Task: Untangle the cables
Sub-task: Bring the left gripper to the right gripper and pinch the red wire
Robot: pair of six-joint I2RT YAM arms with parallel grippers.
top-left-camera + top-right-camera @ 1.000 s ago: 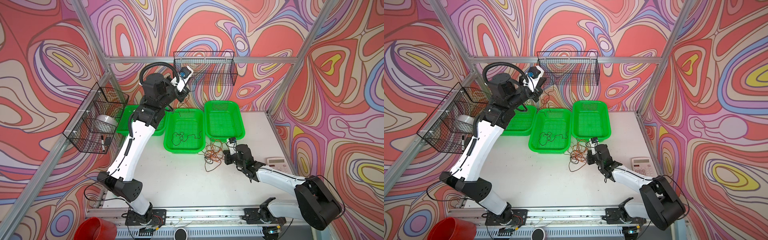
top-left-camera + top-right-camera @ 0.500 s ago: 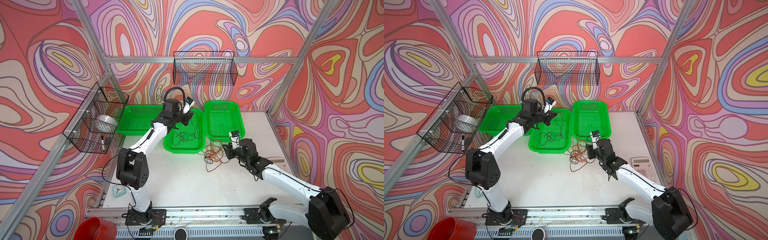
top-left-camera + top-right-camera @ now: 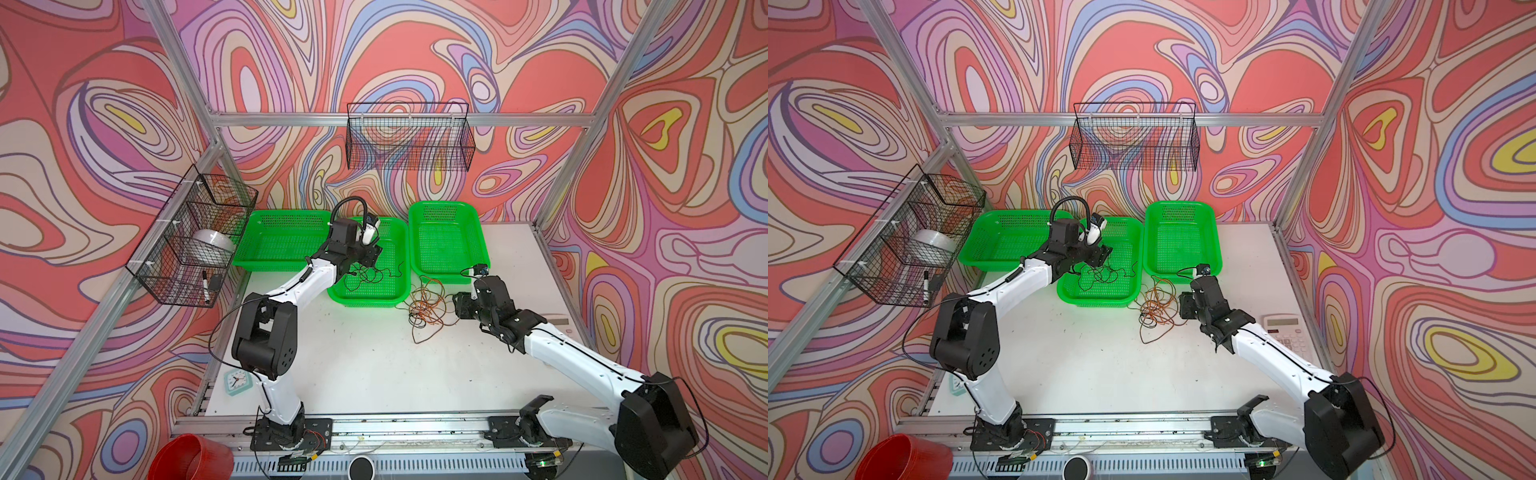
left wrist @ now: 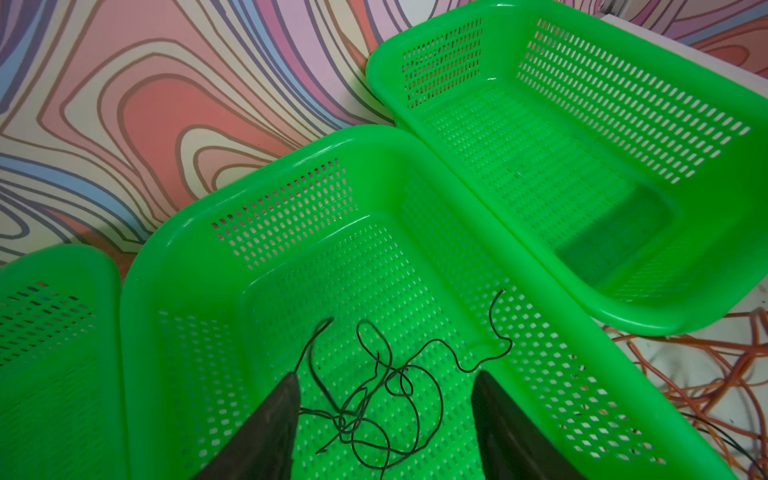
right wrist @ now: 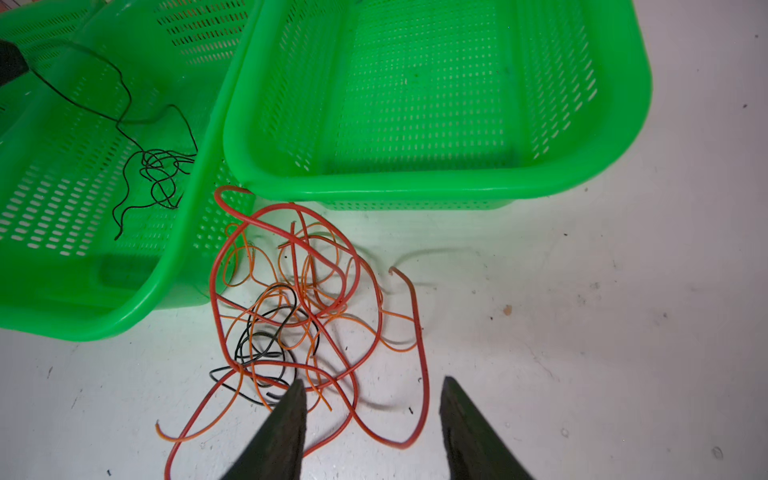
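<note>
Two claws stand with their jaws apart, neither clamped on anything. The left claw (image 4: pixel 385 374) hangs over the middle basket (image 4: pixel 174 257) of three green ones. A thin black wire (image 4: pixel 344 420) lies in loose loops on the basket floor, just below and ahead of its fingers (image 4: pixel 274 415). One end of that wire rises to the tip of one finger, though I cannot tell whether it touches. The right claw (image 5: pixel 372 380) sits low over the white table (image 5: pixel 582 332), well apart from the left claw, with another green basket (image 5: pixel 415 189) farther ahead of it. A tangle (image 5: pixel 291 316) rests on the table directly ahead of its tips, just beside the baskets' near walls. It is made up of a red wire (image 5: pixel 424 365), a thinner orange wire (image 5: pixel 399 318) and a black strand (image 5: pixel 272 311) woven through them. One red loop runs back between the right claw's two fingers, beneath them. One fingertip stands over the near edge of the tangle.
</note>
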